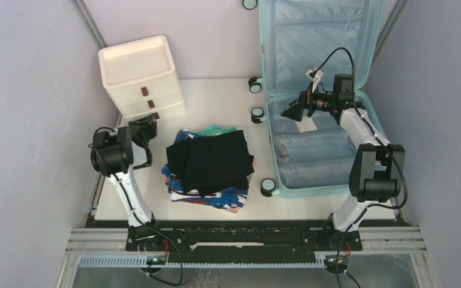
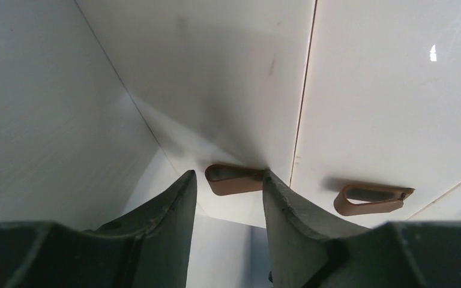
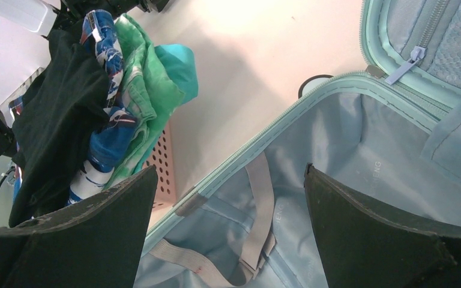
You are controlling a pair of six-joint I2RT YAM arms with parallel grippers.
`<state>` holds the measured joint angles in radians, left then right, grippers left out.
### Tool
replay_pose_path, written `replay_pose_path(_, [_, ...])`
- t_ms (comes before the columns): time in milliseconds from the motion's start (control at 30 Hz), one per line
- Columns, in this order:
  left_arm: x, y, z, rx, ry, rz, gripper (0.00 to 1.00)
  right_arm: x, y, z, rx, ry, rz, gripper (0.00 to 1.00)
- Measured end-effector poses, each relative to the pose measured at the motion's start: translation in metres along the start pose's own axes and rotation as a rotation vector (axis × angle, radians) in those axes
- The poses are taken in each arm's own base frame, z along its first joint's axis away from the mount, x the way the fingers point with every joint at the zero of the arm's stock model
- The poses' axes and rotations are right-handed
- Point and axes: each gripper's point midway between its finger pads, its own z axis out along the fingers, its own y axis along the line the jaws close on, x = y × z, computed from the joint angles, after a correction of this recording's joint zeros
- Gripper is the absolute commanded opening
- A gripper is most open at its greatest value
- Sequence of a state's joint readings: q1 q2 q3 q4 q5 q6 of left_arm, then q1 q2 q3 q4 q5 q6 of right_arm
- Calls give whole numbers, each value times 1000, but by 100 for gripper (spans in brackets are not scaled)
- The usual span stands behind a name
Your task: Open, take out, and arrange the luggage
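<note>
The aqua suitcase [image 1: 303, 191] lies open at the right, its lid leaning on the back wall and its light blue lining bare. My right gripper [image 1: 289, 112] hovers over the lower half near its left rim, open and empty. In the right wrist view the gripper [image 3: 231, 170] spreads wide above the lining and the grey elastic straps [image 3: 258, 204], just inside the suitcase rim [image 3: 264, 135]. My left gripper [image 1: 147, 127] is at the front of the cream drawer cabinet [image 1: 138, 66]. In the left wrist view it [image 2: 228, 175] is open around a brown drawer handle [image 2: 234, 179], and the right fingertip touches the handle.
A pile of folded clothes with a black garment [image 1: 213, 159] on top sits mid-table in a pink basket [image 3: 163, 165]. A second brown handle [image 2: 372, 199] shows on the cabinet front [image 2: 384, 90]. Grey walls close in on both sides.
</note>
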<state>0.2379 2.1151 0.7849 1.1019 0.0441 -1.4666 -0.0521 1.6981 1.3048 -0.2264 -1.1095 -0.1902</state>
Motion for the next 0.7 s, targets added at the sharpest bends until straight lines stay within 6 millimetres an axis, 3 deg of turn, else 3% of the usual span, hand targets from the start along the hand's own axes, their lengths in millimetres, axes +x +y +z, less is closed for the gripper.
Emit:
replay_pose_path(200, [0,-5,1,31,-6,-26,23,1,-1,1,0,2,6,100])
replay_pose_path(500, [-1,-16,5,89,-7,-60,1,-2,-3,1,0,-2,3,100])
replay_pose_path(700, [-1,-17,5,94,-7,-60,0,-2,-4,1,1,-1,5,100])
